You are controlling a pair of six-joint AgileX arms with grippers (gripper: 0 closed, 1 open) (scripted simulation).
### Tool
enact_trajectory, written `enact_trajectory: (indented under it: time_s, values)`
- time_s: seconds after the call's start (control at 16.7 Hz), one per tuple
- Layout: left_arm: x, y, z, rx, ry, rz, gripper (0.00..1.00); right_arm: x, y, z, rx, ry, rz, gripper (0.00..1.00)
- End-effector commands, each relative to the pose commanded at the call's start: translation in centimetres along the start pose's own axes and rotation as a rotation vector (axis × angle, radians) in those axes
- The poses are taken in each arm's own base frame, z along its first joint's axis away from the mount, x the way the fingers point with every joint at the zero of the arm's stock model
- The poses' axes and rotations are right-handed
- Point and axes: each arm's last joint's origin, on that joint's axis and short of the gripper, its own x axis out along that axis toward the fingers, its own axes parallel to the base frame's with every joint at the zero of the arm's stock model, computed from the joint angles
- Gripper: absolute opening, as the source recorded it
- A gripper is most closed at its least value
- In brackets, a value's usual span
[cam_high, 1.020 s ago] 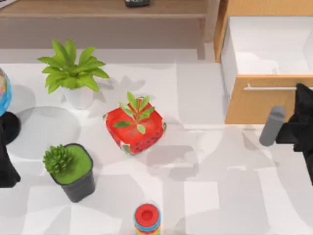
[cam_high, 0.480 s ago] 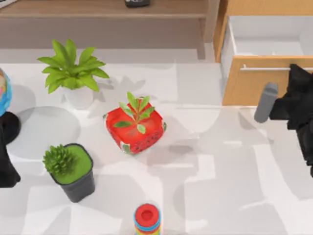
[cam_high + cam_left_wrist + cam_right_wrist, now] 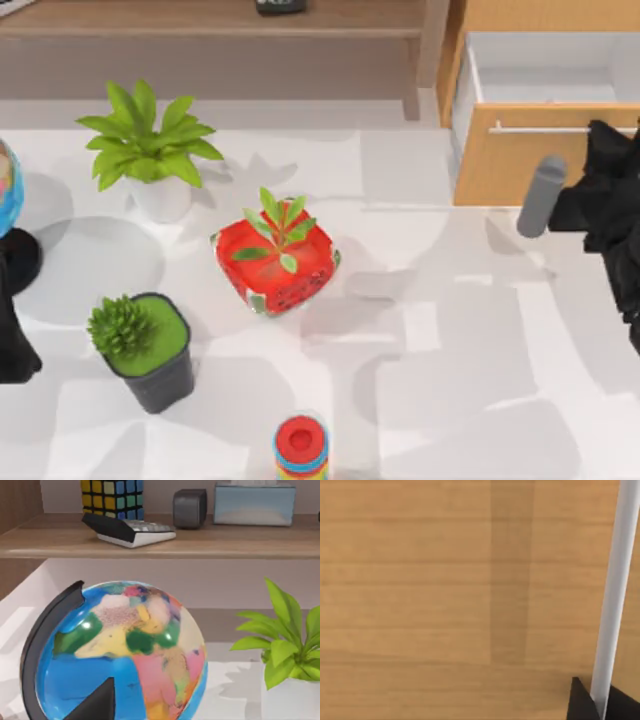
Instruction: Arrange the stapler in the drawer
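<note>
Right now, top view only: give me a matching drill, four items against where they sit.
Items:
1. globe
2. red pot
3. ring stack
4. drawer

Places in the top view:
A. upper right
B. left edge
C. bottom edge, near the middle
D. centre of the table

Pairs: 1-B, 2-D, 3-C, 4-A

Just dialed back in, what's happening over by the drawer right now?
The right gripper is clamped on the silver handle of the drawer at the table's far right, a finger on each side of the bar. The drawer has slid inward over the last second and is now only partly open. The left arm sits parked at the left edge beside the globe.
</note>
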Motion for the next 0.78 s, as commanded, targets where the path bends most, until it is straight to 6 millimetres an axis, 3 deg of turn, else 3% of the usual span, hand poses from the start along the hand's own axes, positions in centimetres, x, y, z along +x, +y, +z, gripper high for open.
enact_trajectory:
  time_s: [0.48,0.78]
  values:
    - [0.0,0.0,0.0,0.000,0.000,0.000,1.00,5.3,0.1,0.1,-0.002,-0.003,0.005,0.00]
    - [0.0,0.0,0.0,0.000,0.000,0.000,1.00,6.0,0.0,0.0,-0.001,-0.003,0.003,0.00]
